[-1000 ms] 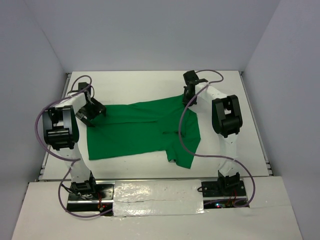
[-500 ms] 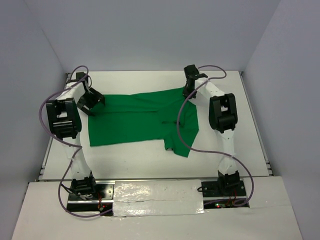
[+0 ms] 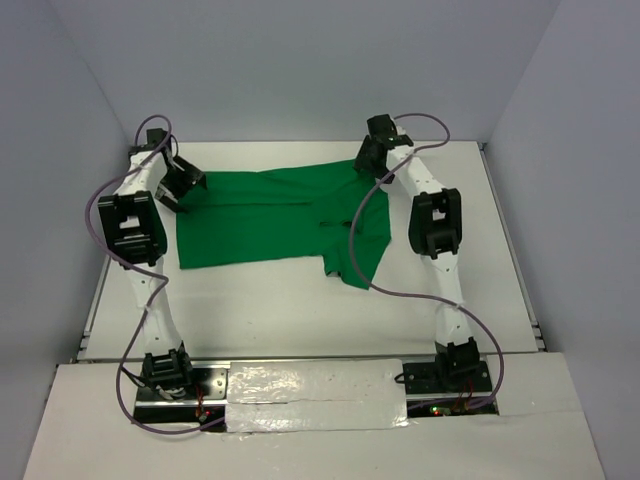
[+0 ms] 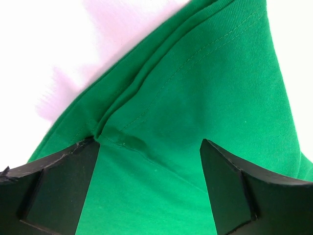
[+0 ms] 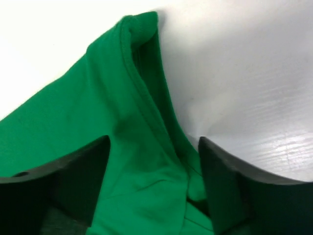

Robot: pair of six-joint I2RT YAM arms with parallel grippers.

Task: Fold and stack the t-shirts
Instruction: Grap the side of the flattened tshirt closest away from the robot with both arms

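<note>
The green t-shirt (image 3: 270, 220) lies partly folded on the far half of the white table (image 3: 300, 320), with a sleeve folded over toward the near right. My left gripper (image 3: 184, 184) sits over the shirt's far left corner. In the left wrist view it (image 4: 150, 143) is open, with a seam and folds of the cloth (image 4: 210, 83) between the black fingers (image 4: 58, 186). My right gripper (image 3: 366, 160) is at the shirt's far right corner. It (image 5: 154, 141) is also open, straddling a bunched hemmed edge of the shirt (image 5: 98, 98) without pinching it.
Grey walls close in the table on three sides, near both grippers at the back. Purple cables loop off each arm; the right one (image 3: 360, 250) hangs over the shirt. A taped strip (image 3: 315, 395) runs between the arm bases at the near edge.
Both arms have reached farther back and the shirt has slid with them toward the far wall. The right gripper, shut on the cloth before, has opened and let go.
</note>
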